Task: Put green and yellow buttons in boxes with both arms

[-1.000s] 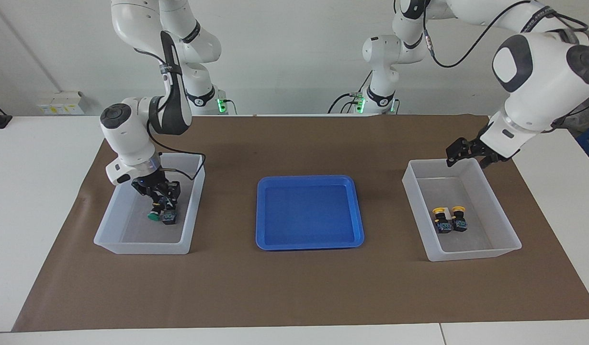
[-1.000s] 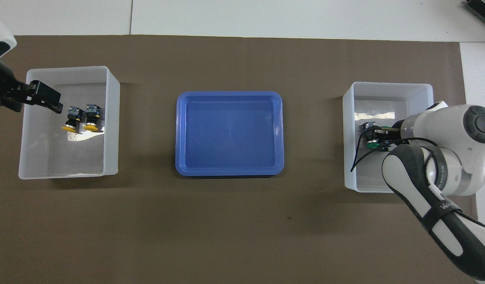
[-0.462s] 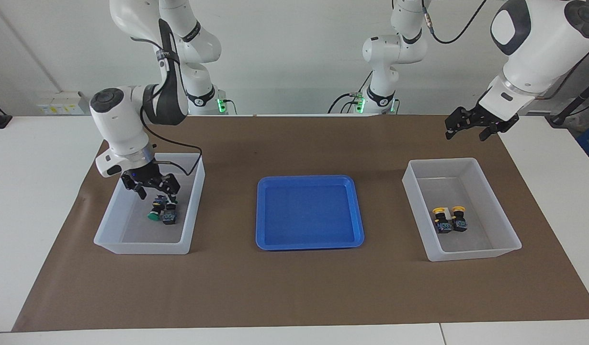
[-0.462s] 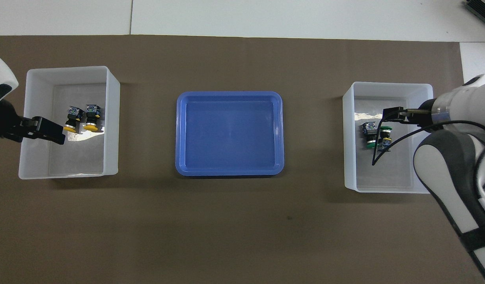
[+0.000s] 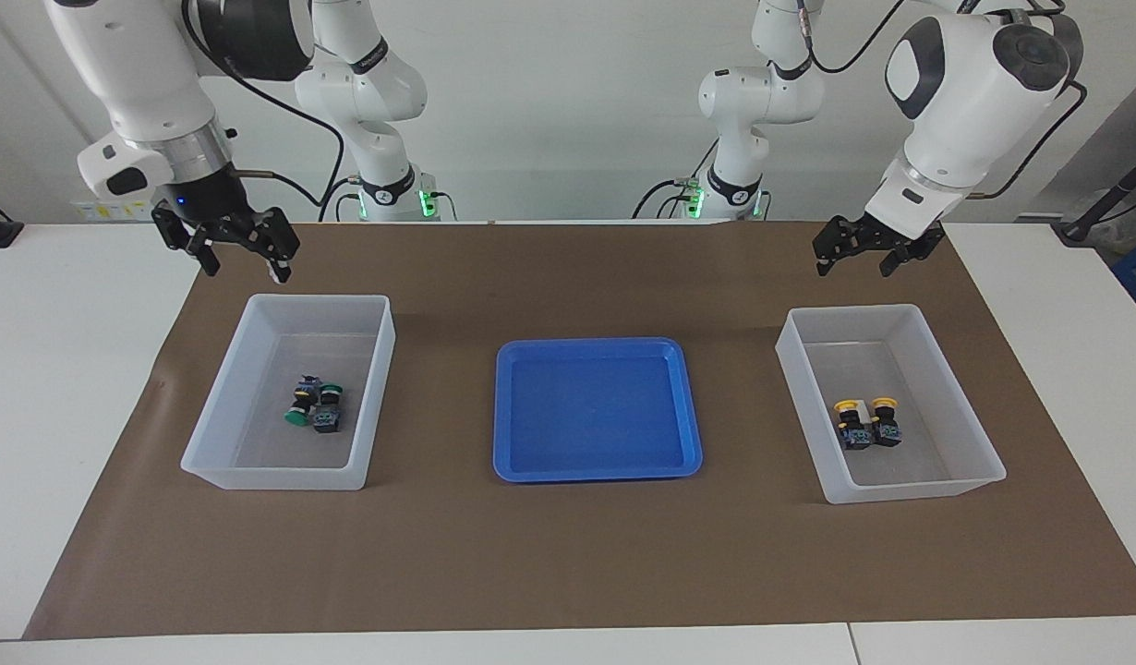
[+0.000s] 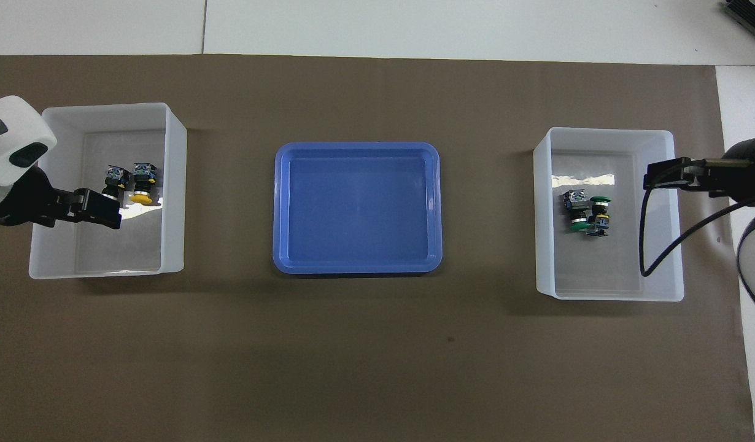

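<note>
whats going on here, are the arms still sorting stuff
Sorting looks done. The two green buttons lie in the clear box at the right arm's end, the two yellow buttons in the clear box at the left arm's end. The blue tray between them holds nothing. The right gripper and left gripper hang open and empty in the air.

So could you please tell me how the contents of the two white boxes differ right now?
The box at the right arm's end holds the two green buttons, while the box at the left arm's end holds the two yellow buttons. The green pair lies unevenly; the yellow pair sits side by side. Both hold two black-bodied buttons.
</note>
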`<action>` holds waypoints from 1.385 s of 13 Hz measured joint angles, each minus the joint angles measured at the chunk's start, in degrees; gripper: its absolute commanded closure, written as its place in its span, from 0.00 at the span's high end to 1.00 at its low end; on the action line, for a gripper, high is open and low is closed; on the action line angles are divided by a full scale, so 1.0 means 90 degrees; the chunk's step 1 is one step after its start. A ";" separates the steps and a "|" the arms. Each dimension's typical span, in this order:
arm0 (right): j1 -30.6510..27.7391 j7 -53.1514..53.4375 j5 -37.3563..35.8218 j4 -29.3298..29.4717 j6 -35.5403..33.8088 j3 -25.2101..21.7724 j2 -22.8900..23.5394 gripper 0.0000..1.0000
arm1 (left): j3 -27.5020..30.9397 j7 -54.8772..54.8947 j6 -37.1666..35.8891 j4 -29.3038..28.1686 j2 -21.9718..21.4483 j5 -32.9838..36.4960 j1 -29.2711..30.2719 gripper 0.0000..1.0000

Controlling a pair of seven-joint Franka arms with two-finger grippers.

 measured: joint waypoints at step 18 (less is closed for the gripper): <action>0.0464 -0.0183 0.0006 0.0265 -0.0867 -0.0626 -0.0057 1.00 | 0.0135 -0.0009 0.0532 0.0205 -0.0285 0.0013 0.0209 1.00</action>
